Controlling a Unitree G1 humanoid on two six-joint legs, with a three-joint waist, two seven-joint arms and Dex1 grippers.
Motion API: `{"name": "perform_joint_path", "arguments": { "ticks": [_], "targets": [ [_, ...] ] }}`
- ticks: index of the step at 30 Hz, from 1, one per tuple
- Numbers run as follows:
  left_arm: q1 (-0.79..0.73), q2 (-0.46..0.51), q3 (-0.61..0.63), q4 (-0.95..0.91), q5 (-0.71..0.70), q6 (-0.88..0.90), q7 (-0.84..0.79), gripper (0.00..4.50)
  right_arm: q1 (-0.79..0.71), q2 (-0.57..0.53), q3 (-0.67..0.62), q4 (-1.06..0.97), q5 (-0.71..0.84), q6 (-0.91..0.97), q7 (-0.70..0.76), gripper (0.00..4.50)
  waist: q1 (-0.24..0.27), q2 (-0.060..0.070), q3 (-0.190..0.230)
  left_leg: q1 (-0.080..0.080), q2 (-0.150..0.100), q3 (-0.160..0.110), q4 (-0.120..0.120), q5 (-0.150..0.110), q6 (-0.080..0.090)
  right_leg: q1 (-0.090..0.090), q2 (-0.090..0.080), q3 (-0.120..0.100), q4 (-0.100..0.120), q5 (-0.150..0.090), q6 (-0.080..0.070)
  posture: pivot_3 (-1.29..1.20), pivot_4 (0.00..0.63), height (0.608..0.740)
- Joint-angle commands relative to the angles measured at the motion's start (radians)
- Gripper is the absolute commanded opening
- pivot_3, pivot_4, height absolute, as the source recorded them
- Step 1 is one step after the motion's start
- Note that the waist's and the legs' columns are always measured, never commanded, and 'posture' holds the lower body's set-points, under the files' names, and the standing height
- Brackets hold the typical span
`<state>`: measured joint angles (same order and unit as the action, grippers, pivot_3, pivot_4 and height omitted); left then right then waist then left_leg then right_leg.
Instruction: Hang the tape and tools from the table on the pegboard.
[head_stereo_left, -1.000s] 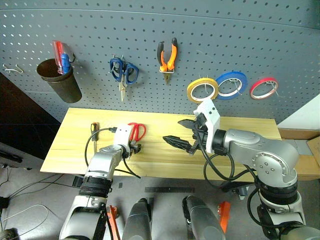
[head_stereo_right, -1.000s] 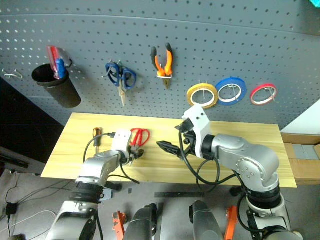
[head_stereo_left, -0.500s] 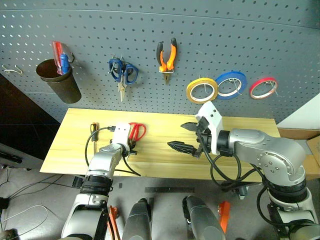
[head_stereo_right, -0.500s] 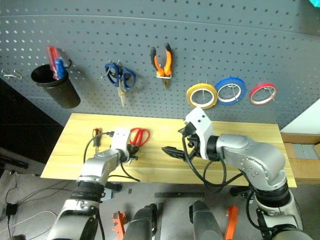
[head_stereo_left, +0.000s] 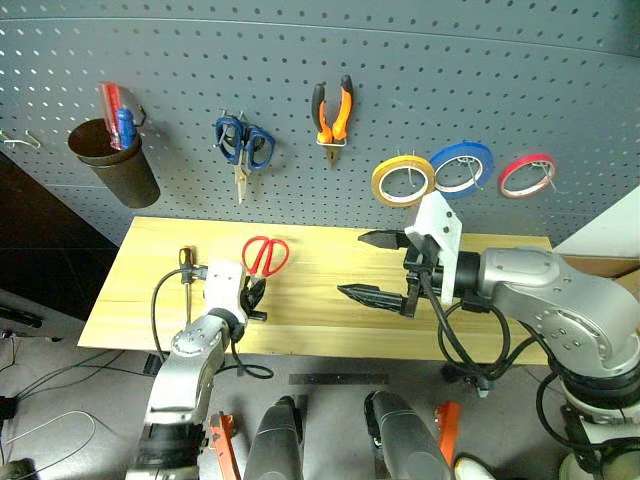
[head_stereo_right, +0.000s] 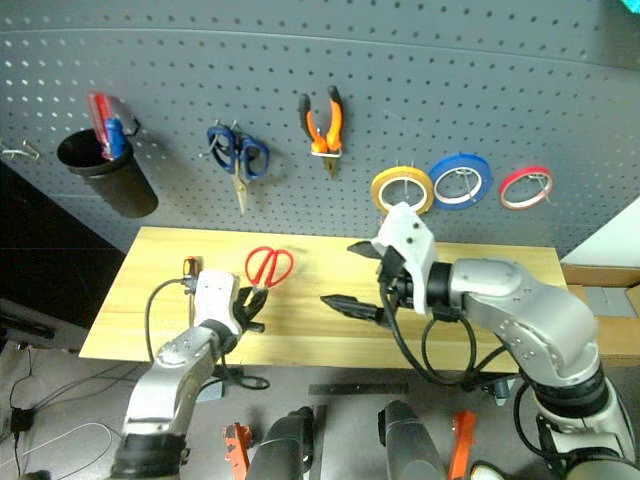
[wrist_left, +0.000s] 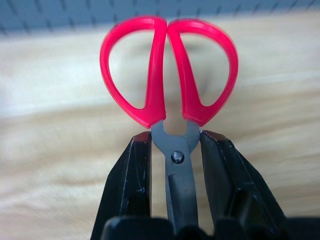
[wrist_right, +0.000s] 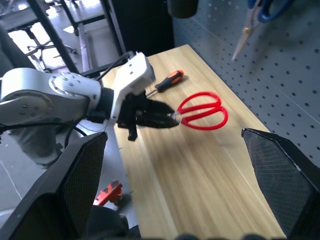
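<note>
The red-handled scissors (wrist_left: 167, 75) are clamped at the pivot, across the metal shank just below the loops, by the left gripper (head_stereo_left: 252, 297), and are carried above the near left part of the table (head_stereo_left: 320, 335) with the handles pointing toward the pegboard (head_stereo_left: 400, 60). They are judged light and rigid, with slick steel blades that could twist in the pinch; the hold by the pivot leaves both loops free for a hook. The screwdriver (head_stereo_left: 185, 259) lies just left of them on the table. The pliers (head_stereo_left: 334, 112) and the tape (head_stereo_left: 404, 181) are already hung. The right gripper (head_stereo_left: 382, 266) is held with its jaws wide apart and empty over mid-table
</note>
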<state>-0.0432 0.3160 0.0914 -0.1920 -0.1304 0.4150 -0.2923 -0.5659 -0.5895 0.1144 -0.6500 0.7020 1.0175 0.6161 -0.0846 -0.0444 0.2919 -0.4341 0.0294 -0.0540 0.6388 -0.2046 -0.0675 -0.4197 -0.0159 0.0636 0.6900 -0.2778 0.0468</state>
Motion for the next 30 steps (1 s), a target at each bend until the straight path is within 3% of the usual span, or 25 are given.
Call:
{"name": "perform_joint_path", "arguments": {
  "ticks": [1, 7, 16, 21, 25, 30],
  "targets": [
    [0.074, 0.060, -0.004, -0.129, 0.049, -0.152, -0.038, 1.07, -0.001, -0.015, -0.030, -0.041, 0.014, -0.050, 0.030, 4.50, 0.000, 0.000, 0.000, 0.000, 0.000, 0.000, 0.000, 0.000, 0.000, 0.000, 0.000, 0.000, 0.000, 0.000, 0.000, -0.13, 0.276, 0.740],
    [0.203, 0.144, 0.016, -0.277, 0.158, -0.407, -0.047, 1.07, 0.002, -0.039, -0.040, -0.021, 0.003, -0.093, 0.063, 4.50, 0.001, 0.000, 0.000, 0.000, 0.000, 0.001, -0.003, 0.000, 0.000, 0.000, -0.001, 0.000, -0.004, 0.000, 0.000, -0.11, 0.271, 0.740],
    [0.079, 0.197, 0.104, -0.320, 0.185, -0.514, -0.033, 1.07, -0.003, -0.057, -0.025, 0.022, -0.019, -0.149, 0.115, 4.50, 0.005, 0.000, 0.000, 0.000, 0.000, 0.001, -0.008, 0.000, 0.000, 0.000, -0.001, -0.001, -0.009, 0.000, 0.000, -0.08, 0.256, 0.740],
    [-0.003, 0.191, 0.104, -0.281, 0.177, -0.468, -0.029, 1.07, -0.013, -0.051, -0.011, 0.040, -0.029, -0.160, 0.122, 4.50, 0.007, 0.000, 0.000, 0.000, 0.000, 0.001, -0.008, 0.000, 0.000, 0.000, -0.001, -0.001, -0.009, 0.000, 0.000, -0.07, 0.254, 0.740],
    [0.083, 0.155, 0.032, -0.279, 0.145, -0.375, -0.074, 1.07, -0.025, -0.046, -0.004, 0.040, -0.020, -0.148, 0.118, 4.50, 0.001, 0.000, 0.000, 0.000, 0.000, 0.002, -0.009, 0.000, 0.001, 0.000, -0.001, 0.000, -0.009, 0.000, 0.000, -0.08, 0.258, 0.740],
    [0.137, 0.109, -0.052, -0.259, 0.108, -0.126, -0.105, 1.07, -0.040, -0.045, 0.009, 0.035, -0.008, -0.113, 0.104, 4.50, 0.002, 0.000, 0.000, 0.000, 0.000, 0.001, -0.008, 0.000, 0.001, 0.000, 0.000, -0.001, -0.008, 0.000, 0.000, -0.09, 0.264, 0.740]
  ]
}}
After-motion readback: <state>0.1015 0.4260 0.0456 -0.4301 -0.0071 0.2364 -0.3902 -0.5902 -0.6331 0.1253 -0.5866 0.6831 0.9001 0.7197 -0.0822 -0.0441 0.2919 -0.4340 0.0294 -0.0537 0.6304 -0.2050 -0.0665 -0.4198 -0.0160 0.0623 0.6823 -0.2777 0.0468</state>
